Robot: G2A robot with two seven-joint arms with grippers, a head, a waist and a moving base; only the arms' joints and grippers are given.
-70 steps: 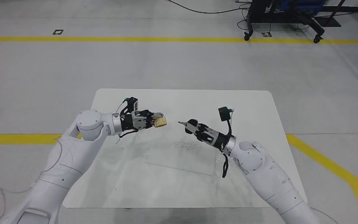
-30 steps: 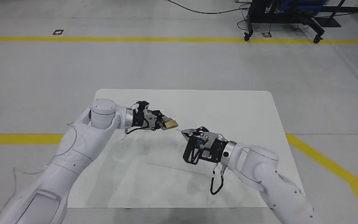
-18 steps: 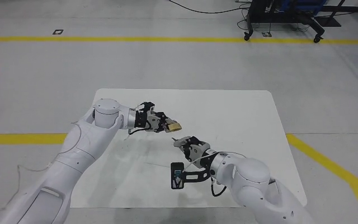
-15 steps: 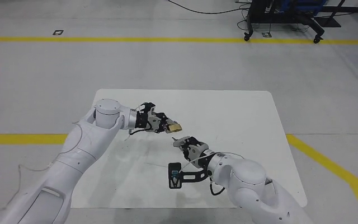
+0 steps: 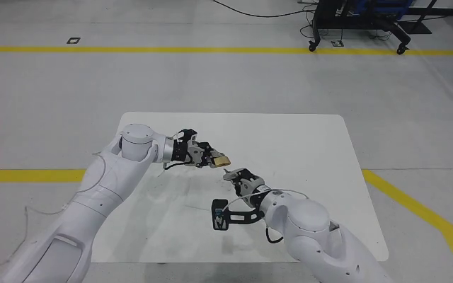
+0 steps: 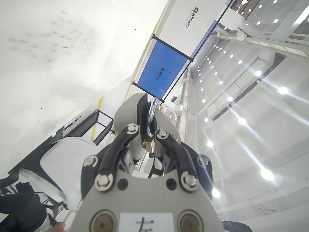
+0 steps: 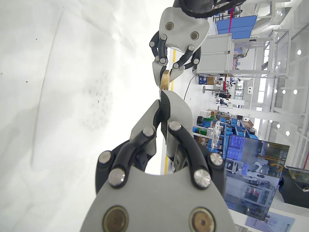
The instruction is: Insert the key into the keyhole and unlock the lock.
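A brass padlock (image 5: 221, 160) hangs above the middle of the white table (image 5: 304, 134), with my left gripper (image 5: 212, 158) shut on it. In the right wrist view the padlock (image 7: 165, 79) sticks out of the left gripper (image 7: 166, 73) towards my right gripper (image 7: 164, 100). The right gripper (image 5: 234, 175) is shut on the key (image 7: 160, 92). Just a thin sliver of the key shows past the fingertips, right at the padlock's near end. Whether its tip is inside the keyhole is hidden. In the left wrist view the padlock (image 6: 149, 144) sits between the shut fingers of the left gripper (image 6: 150, 112).
The tabletop carries grey scuff marks (image 5: 233, 185) under the grippers. Yellow floor lines (image 5: 212, 49) run beyond the table and along both sides. A black wheeled stand (image 5: 361, 25) is far off at the back right.
My right gripper has turned over at the wrist and moved up to the padlock, closing the gap between key and lock. The left arm and padlock have moved a little to the right.
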